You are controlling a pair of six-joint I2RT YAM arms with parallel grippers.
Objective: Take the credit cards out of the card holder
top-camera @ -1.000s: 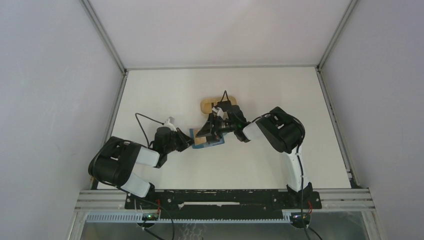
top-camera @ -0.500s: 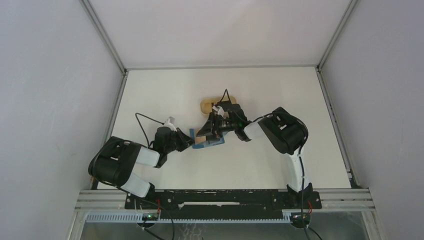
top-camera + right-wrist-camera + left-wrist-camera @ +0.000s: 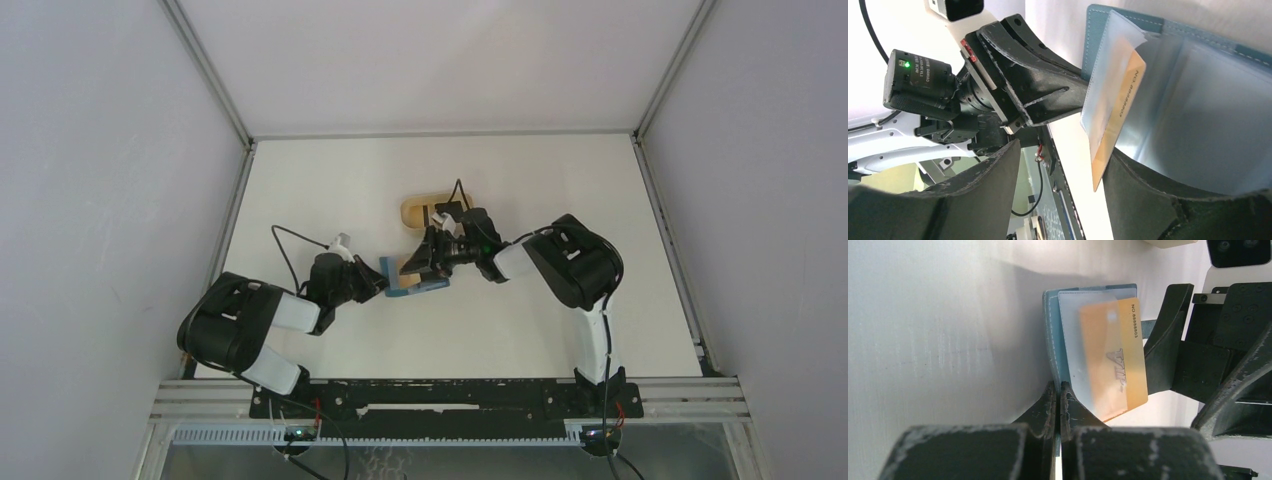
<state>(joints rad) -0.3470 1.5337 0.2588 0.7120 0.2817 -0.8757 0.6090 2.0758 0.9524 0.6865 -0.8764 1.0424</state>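
Open teal-blue soft folding card holder (image 3: 418, 288) near the centre of the white table (image 3: 330, 180), just nearer than tan rounded tray (image 3: 412, 211). The left gripper (image 3: 1058, 390) is clenched on its cover edge. The right gripper (image 3: 1063, 150) has fingers spread either side of an orange plastic credit card (image 3: 1112, 120) poking from a clear sleeve.

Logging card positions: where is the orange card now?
In the left wrist view, the orange card sits partly out of a clear sleeve of the card holder, between the left pincer clamping the holder and the open right pincer.
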